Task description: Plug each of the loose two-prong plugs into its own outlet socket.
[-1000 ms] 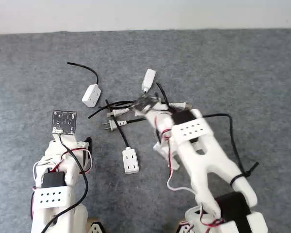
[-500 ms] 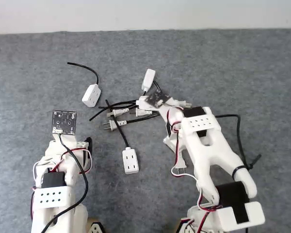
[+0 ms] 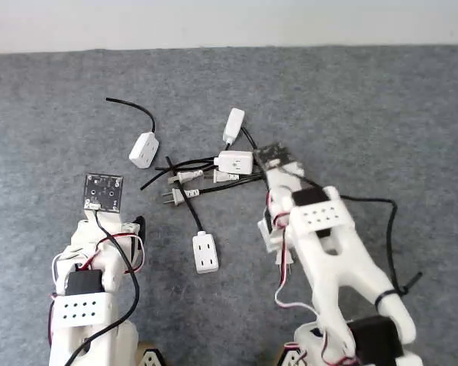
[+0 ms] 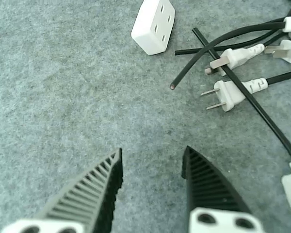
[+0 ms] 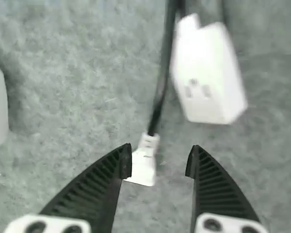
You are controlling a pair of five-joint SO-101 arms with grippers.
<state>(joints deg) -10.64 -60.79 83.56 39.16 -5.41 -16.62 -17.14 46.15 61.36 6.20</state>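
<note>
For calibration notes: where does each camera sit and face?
High view: fixed overhead, facing down at the mat; left arm, right arm show.
Left wrist view: on that wrist, facing the square outlet past the open left claw.
Right wrist view: on that wrist, facing a plug within the open right claw.
Shared: high and left wrist views both show the square outlet.

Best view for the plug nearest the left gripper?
Left wrist view: the plug lies close ahead, with both bare prongs plainly visible. The high view shows the same plug small, its prongs hard to make out.
</note>
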